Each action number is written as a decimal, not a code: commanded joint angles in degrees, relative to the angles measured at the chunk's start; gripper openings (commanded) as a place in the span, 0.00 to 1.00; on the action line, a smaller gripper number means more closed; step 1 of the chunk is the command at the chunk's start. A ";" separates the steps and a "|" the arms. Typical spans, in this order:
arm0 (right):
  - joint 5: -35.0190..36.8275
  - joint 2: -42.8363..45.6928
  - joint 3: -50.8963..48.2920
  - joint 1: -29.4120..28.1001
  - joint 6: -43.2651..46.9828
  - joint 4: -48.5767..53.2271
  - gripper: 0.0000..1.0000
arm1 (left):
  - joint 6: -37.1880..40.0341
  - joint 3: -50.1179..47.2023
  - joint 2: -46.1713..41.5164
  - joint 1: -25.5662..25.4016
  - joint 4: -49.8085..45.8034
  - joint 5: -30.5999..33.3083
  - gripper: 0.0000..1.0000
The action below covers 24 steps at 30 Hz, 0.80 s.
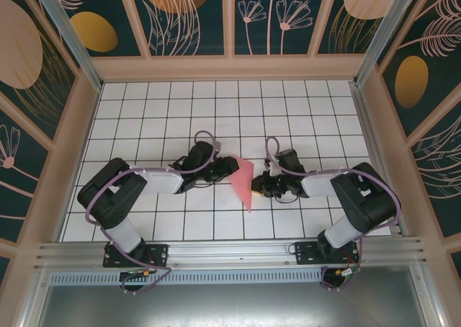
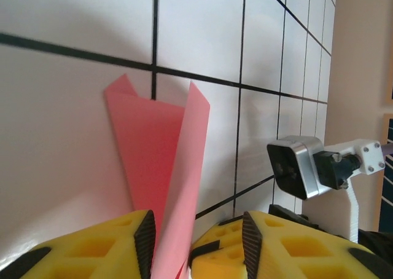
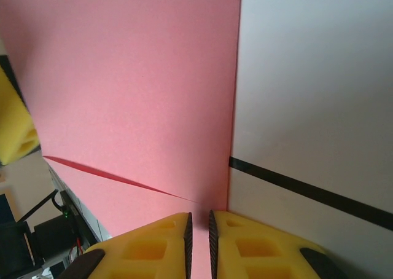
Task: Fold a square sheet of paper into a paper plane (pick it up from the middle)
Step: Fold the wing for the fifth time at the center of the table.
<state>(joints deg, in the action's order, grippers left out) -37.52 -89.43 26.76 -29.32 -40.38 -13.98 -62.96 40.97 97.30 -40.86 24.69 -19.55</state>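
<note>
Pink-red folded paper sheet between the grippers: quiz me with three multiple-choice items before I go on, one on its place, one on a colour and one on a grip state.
1. Where is the pink-red folded paper sheet relative to the left gripper and the right gripper?
A. Between them
B. Against the back wall
C. On the metal rail by the bases

2. What colour are the left gripper's fingers?
A. Blue
B. Yellow
C. Green

3. How do the right gripper's jaws stand?
A. Wide apart, clear of the paper
B. Nearly together, with the paper's edge between them
C. Closed on a cable

Answers:
1 A: the top view shows the sheet in the gap between the two grippers.
2 B: the left wrist view shows yellow blocks with black pads.
3 B: the right wrist view shows only a thin pink strip between the pads.
</note>
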 commanded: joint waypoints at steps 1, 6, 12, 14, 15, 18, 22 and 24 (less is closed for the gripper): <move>11.60 -3.93 1.55 -0.43 5.40 2.91 0.18 | 5.80 3.85 2.49 0.60 -6.08 -1.96 0.45; 12.88 -4.44 2.72 -0.56 6.94 4.97 0.17 | 8.40 6.22 4.64 1.56 -7.05 -5.71 0.46; 13.17 -4.58 3.43 -0.56 8.19 6.02 0.17 | 11.44 8.92 6.76 2.89 -9.60 -9.53 0.41; 13.58 -4.61 3.47 -0.56 8.13 6.30 0.17 | 12.02 9.54 6.69 3.13 -10.52 -9.28 0.35; 13.70 -4.49 3.45 -0.56 8.12 6.20 0.17 | 12.32 9.72 6.41 3.17 -11.18 -8.83 0.31; 13.52 -4.31 3.62 -0.56 8.08 6.32 0.17 | 12.73 9.42 5.17 3.16 -12.12 -6.47 0.20; 13.66 -3.04 3.31 -0.65 7.56 6.01 0.19 | 11.17 7.63 4.23 3.16 -9.73 -6.02 0.07; 13.03 -1.57 3.02 -0.74 7.17 4.98 0.21 | 8.87 6.04 3.76 3.20 -6.83 -5.88 0.02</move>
<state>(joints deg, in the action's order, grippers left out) -35.86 -89.69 30.39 -30.20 -35.92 -6.61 -52.40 48.93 103.09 -37.98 15.22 -26.11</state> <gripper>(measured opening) 0.203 0.046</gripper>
